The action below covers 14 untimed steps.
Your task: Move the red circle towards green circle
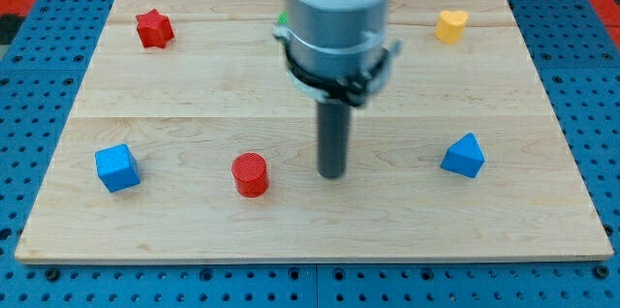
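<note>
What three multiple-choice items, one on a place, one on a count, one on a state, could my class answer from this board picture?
1. Where is my tip relative to the red circle?
A. at its right, apart
B. at its left, touching
C. on top of it

2. How many blue blocks show?
A. one
B. two
C. four

3. How does the green block show?
A. fully
B. toppled at the bottom edge
C. mostly hidden behind the arm

Key: 1 A, my tip stands right of the red circle with board between. 2 B, blue cube and blue block. 3 C, only a green block sliver shows.
</note>
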Available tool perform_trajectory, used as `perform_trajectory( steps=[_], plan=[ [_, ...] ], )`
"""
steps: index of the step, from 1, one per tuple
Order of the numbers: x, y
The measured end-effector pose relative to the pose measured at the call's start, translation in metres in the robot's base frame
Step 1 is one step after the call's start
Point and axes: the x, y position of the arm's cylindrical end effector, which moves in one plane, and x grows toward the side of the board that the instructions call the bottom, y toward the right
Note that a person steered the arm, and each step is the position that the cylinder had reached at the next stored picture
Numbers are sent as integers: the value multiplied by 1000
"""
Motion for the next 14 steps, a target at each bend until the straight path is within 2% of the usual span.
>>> perform_trajectory(
  steps=[1, 2, 3, 6, 8, 12, 14],
  plan=[
    [36, -38],
    [18, -107],
    [-30, -112],
    [-67, -81],
    [-125, -81],
    [-135, -81],
    [-168, -87]
  ],
)
